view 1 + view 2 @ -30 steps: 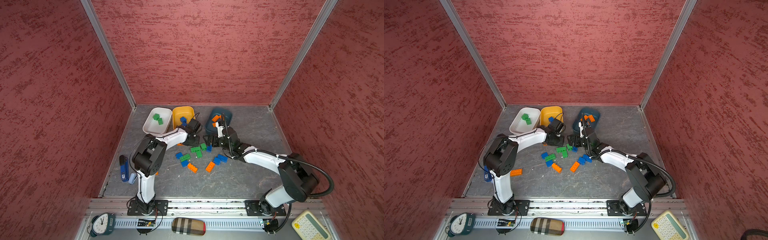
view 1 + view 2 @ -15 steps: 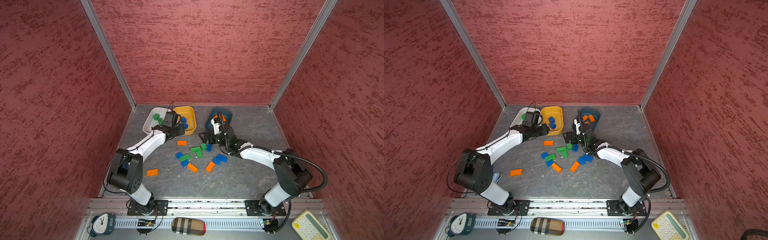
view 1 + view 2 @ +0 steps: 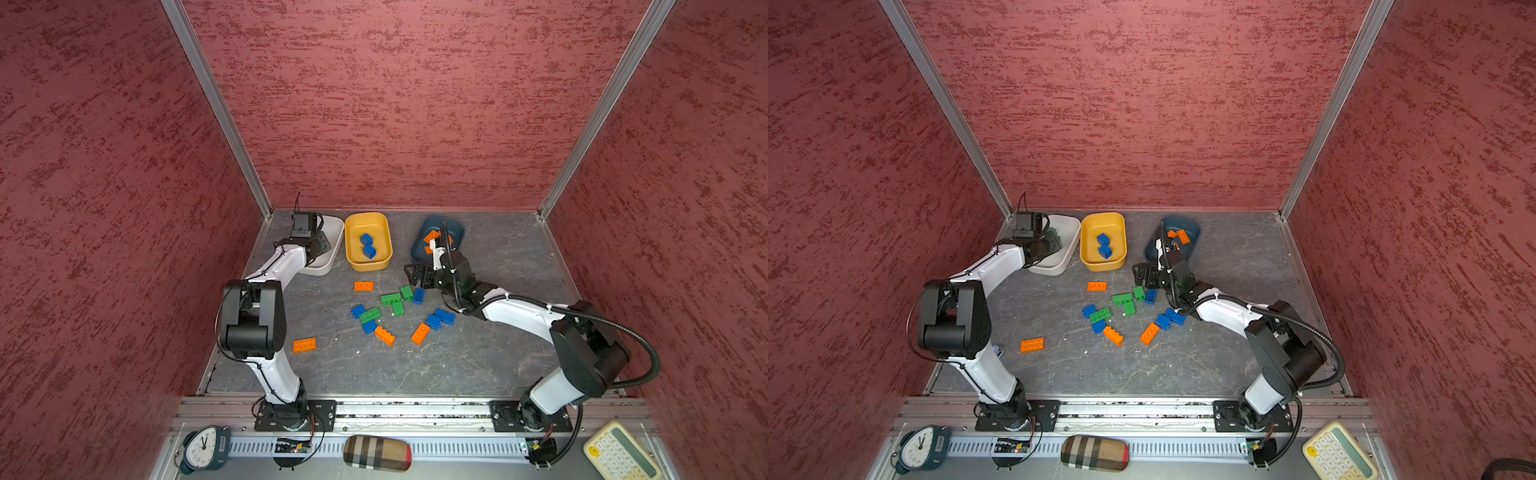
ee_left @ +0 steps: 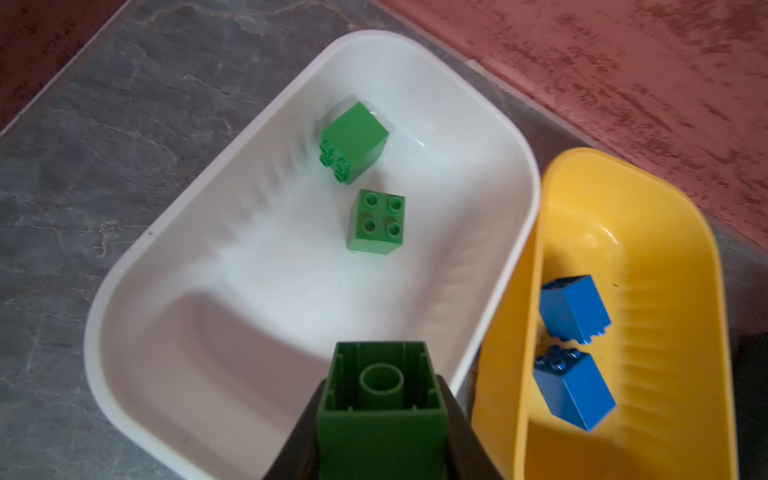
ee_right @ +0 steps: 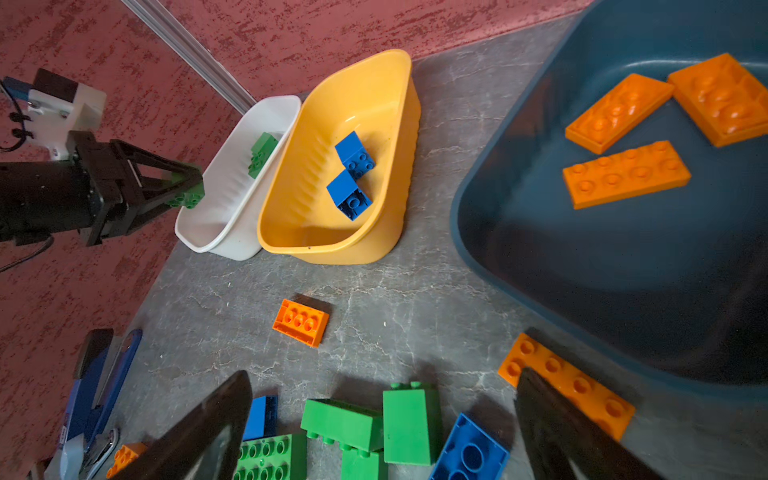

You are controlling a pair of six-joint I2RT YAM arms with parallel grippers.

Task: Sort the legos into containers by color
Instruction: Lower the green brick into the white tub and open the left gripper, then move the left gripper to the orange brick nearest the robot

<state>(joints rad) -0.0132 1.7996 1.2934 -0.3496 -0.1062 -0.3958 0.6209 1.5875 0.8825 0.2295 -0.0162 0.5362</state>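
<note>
The bench (image 3: pixel 478 365) carries three tubs: the white tub (image 3: pixel 332 257) holds two green bricks (image 4: pixel 376 220), the yellow tub (image 3: pixel 368 266) two blue bricks (image 4: pixel 575 307), the teal tub (image 3: pixel 457 232) three orange plates (image 5: pixel 625 172). The left fingers (image 4: pixel 461 444) pinch one more green brick (image 4: pixel 380 399) above the white tub; the right fingers (image 5: pixel 208 428) gape over roughly a dozen loose bricks (image 3: pixel 390 298) mid-bench.

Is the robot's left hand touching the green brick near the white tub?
Touching. The left wrist view shows the green brick pinched between the left hand's black fingers.
</note>
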